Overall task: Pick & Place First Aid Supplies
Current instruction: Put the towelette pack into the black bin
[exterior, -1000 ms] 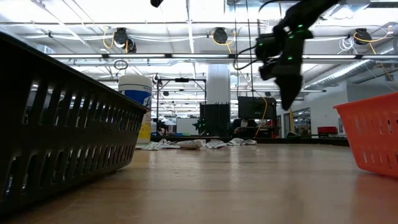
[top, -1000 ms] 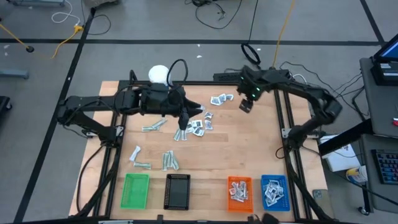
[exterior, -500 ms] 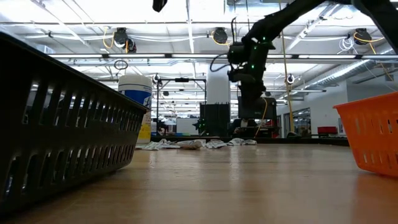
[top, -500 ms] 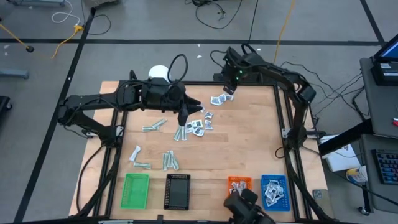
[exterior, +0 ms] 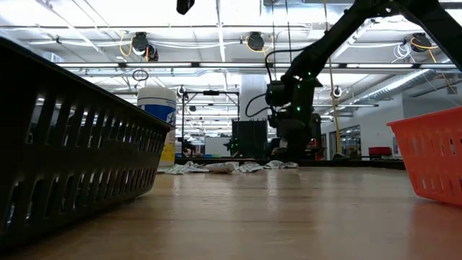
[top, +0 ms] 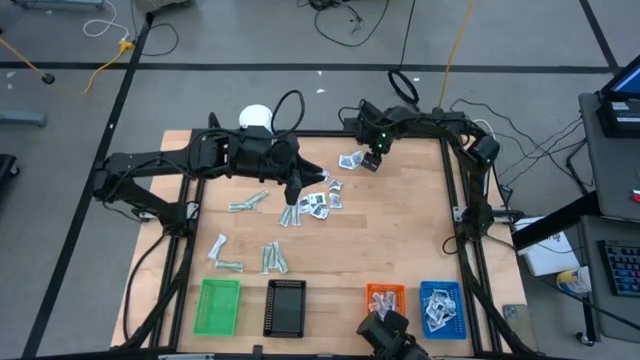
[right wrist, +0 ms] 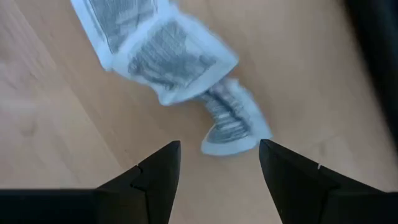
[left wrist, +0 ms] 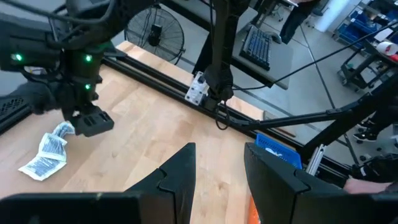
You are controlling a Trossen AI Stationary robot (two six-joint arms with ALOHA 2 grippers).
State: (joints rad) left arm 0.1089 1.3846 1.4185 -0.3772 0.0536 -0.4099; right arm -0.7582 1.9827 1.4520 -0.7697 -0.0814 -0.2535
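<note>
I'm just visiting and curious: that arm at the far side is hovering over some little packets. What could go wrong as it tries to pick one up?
1. The right gripper hangs open over white sachets that overlap, so its jaws may lift several or nudge them apart.
2. The sachets lie flat on the wooden table; the jaws might scrape wood or slip off an edge.
3. The left gripper sits nearby over the middle pile of sachets, so the arms could crowd each other.

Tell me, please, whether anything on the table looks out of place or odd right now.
Mainly the sachets: they lie in a loose, overlapping heap mid-table, some crumpled, and strips are scattered askew. The green tray and black tray look empty. The right gripper, fingers open, hangs over a small cluster at the far edge.
</note>
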